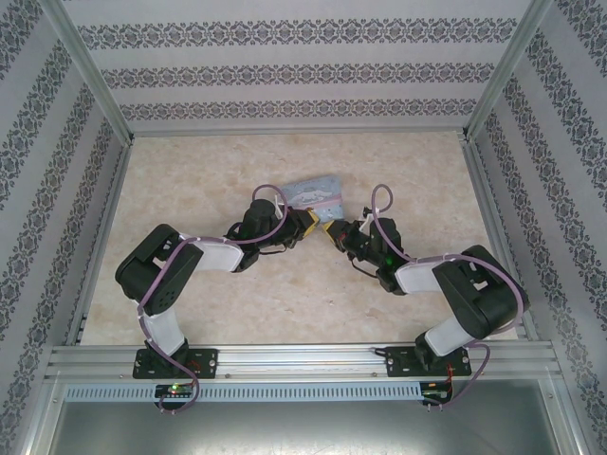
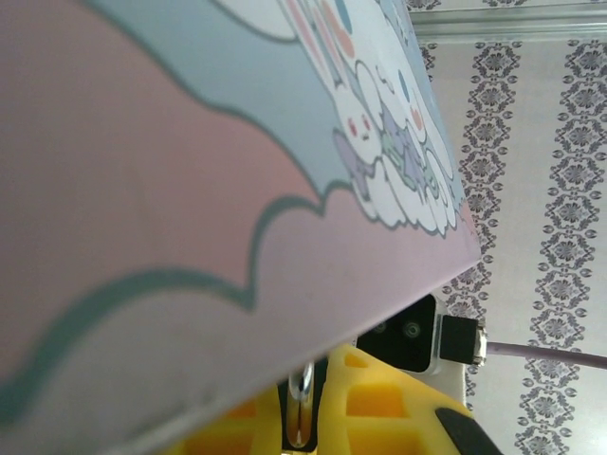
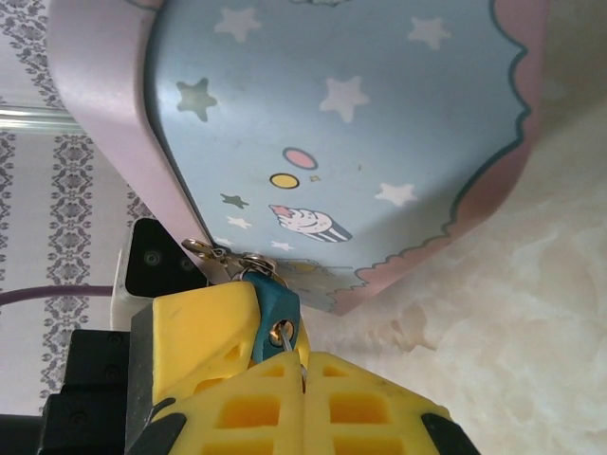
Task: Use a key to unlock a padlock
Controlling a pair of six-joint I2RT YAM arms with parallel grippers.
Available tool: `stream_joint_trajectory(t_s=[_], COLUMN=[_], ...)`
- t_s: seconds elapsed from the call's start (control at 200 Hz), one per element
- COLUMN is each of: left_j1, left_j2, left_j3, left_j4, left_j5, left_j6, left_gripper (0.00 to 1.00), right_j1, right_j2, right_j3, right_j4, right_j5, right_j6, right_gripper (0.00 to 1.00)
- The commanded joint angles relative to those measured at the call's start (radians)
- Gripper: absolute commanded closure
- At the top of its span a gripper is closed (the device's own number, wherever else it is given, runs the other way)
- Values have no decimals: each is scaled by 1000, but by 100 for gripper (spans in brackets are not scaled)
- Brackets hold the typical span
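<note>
In the right wrist view the small dark bluish padlock [image 3: 273, 301] hangs from the clasp [image 3: 211, 253] of the pale blue cartoon tin [image 3: 351, 123]. Its brassy keyhole [image 3: 283, 332] faces me. The thin silvery key [image 3: 300, 358] has its tip in that keyhole, and my right gripper [image 3: 303, 372] is shut on its other end. A yellow finger [image 3: 199, 332] of my left gripper presses against the padlock's side. In the left wrist view a shiny metal piece [image 2: 302, 403] sits pinched inside my left gripper [image 2: 303, 422], under the tin's pink edge [image 2: 237, 237]. From above, both grippers [image 1: 309, 225] [image 1: 334, 233] meet just below the tin [image 1: 313, 190].
The tin lies on a pale marbled table [image 1: 285, 284] inside an enclosure with patterned walls [image 1: 285, 76]. Aluminium frame rails [image 1: 303, 360] run along the near edge. The right wrist's black camera [image 2: 408, 336] sits close behind the fingers.
</note>
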Motion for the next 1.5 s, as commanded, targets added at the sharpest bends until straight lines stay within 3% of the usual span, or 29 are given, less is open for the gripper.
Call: stream_joint_trajectory(t_s=[0.0, 0.58, 1.499], left_j1=[-22, -22, -23], left_j2=[2, -1, 14], left_j3=[4, 9, 22], left_j4=[129, 118, 231], left_j5=[79, 94, 40], left_j6=[-40, -48, -129], left_gripper=[100, 100, 100], right_j1=[-13, -76, -58], right_j2=[37, 164, 212], right_j3=[51, 172, 175], right_j4=[91, 104, 185], right_j5=[-55, -190, -227], right_j6=[12, -74, 73], right_gripper=[100, 100, 100])
